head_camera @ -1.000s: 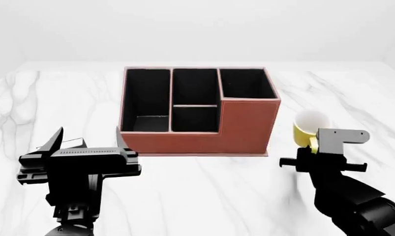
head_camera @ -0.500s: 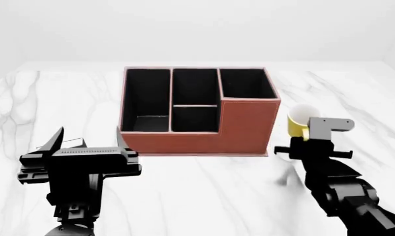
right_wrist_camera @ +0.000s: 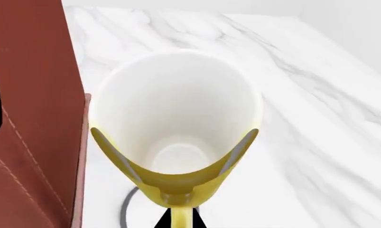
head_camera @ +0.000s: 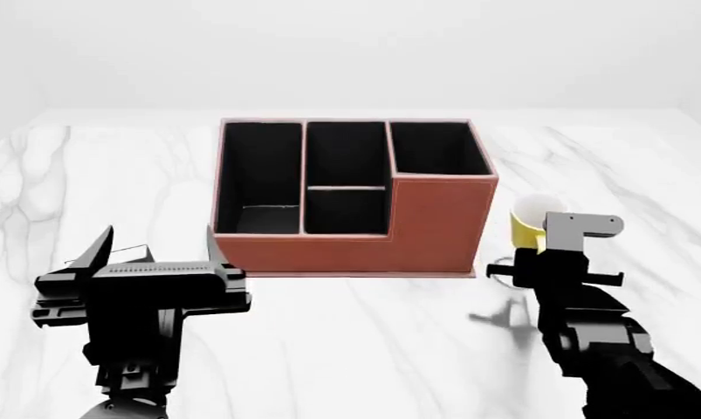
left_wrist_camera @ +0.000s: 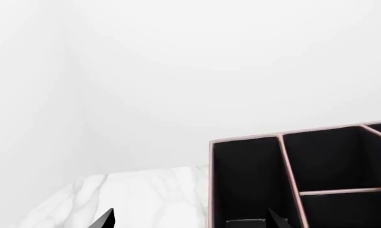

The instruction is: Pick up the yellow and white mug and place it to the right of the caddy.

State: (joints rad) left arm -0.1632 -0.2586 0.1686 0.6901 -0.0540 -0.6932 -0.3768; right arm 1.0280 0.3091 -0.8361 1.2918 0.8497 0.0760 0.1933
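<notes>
A white marble table (head_camera: 629, 166) with grey veining carried the reddish-brown caddy (head_camera: 432, 229) near its middle, while the yellow and white mug (head_camera: 530, 223) stood just beside the caddy's right side, whether touching the tabletop unclear.

I see the yellow and white mug (head_camera: 530, 220) upright just right of the caddy (head_camera: 353, 196), its white interior showing. The caddy, reddish-brown with black-lined compartments, sits on white marble, its taller corner section nearest the mug.

Simulated bare room: marble tabletop (head_camera: 362, 349), blank walls (left_wrist_camera: 177, 71).
</notes>
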